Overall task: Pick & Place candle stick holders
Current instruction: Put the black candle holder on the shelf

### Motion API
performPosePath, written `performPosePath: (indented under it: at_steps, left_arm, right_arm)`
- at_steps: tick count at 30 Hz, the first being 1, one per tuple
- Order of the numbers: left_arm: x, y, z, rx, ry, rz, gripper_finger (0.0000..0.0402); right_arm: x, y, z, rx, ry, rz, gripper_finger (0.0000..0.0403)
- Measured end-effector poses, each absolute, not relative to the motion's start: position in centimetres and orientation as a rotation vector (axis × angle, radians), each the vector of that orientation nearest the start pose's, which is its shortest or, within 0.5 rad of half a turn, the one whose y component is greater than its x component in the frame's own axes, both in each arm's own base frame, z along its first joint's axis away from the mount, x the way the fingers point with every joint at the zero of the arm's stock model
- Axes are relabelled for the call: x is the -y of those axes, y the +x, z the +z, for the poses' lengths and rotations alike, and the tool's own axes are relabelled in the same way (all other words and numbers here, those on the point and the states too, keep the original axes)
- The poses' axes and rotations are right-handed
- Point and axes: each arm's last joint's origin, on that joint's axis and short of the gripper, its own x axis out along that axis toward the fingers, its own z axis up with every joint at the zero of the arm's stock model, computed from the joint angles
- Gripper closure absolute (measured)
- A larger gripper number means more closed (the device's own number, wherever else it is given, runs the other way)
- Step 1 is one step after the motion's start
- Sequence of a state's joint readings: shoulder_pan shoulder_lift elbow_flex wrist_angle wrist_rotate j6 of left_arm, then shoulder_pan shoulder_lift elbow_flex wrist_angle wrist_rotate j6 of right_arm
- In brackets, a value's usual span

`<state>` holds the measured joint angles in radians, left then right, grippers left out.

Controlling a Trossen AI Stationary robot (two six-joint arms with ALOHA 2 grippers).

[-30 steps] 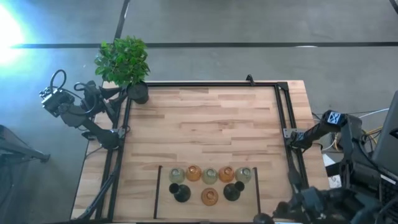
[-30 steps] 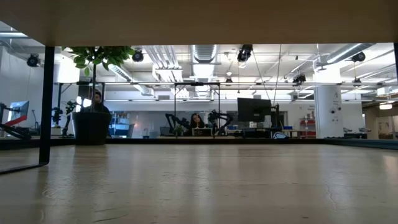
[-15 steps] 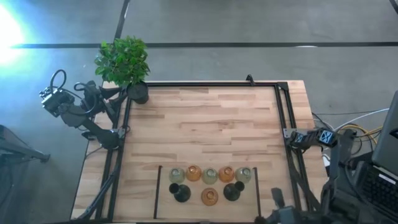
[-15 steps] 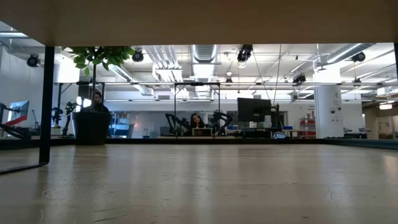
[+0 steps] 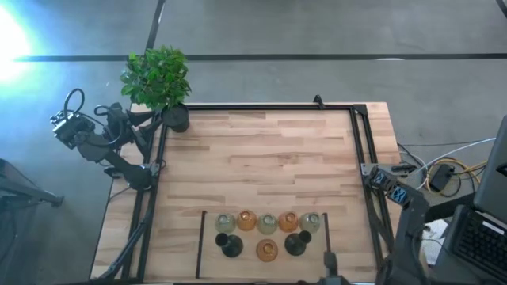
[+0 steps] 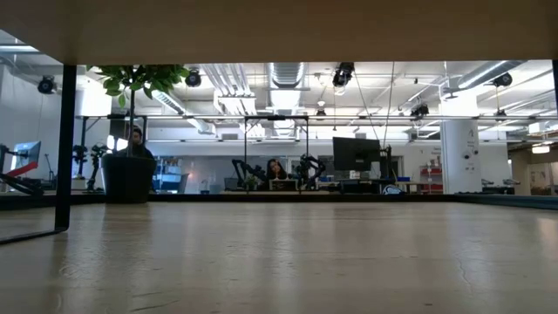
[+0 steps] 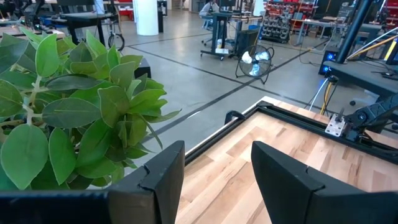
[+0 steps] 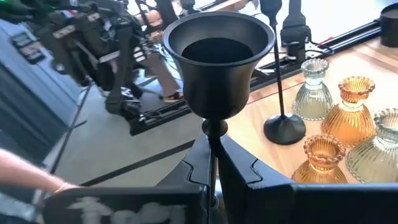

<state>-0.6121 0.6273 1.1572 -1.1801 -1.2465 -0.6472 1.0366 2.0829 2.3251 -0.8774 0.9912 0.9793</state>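
The right gripper (image 8: 214,163) was clamped on a black stemmed holder (image 8: 217,53) off the table's near right corner. The other holders (image 5: 267,229) sat clustered at the near edge. It needed lowering upright, clear of them. The left gripper (image 7: 217,171) waited open beside the plant (image 5: 157,77).

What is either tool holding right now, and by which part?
The right tool is shut on the thin stem of a black candle stick holder, just below its cup. The left tool is open and holds nothing, beside the plant.
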Motion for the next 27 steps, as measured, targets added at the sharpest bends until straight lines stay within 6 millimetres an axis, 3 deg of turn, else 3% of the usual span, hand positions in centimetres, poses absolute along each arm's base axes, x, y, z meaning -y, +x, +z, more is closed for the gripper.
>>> performPosePath:
  at_steps: [10, 27]
  left_arm:
    - [0.5, 5.6, 38.7, -0.178, -0.090, 0.698, 0.0211]
    - [0.5, 5.6, 38.7, -0.178, -0.089, 0.697, 0.0211]
  right_arm:
    - [-37.3, 28.1, 36.4, -0.324, 0.387, -0.212, 0.0395]
    - [-37.2, 29.5, 33.6, -0.369, 0.295, -0.283, 0.0395]
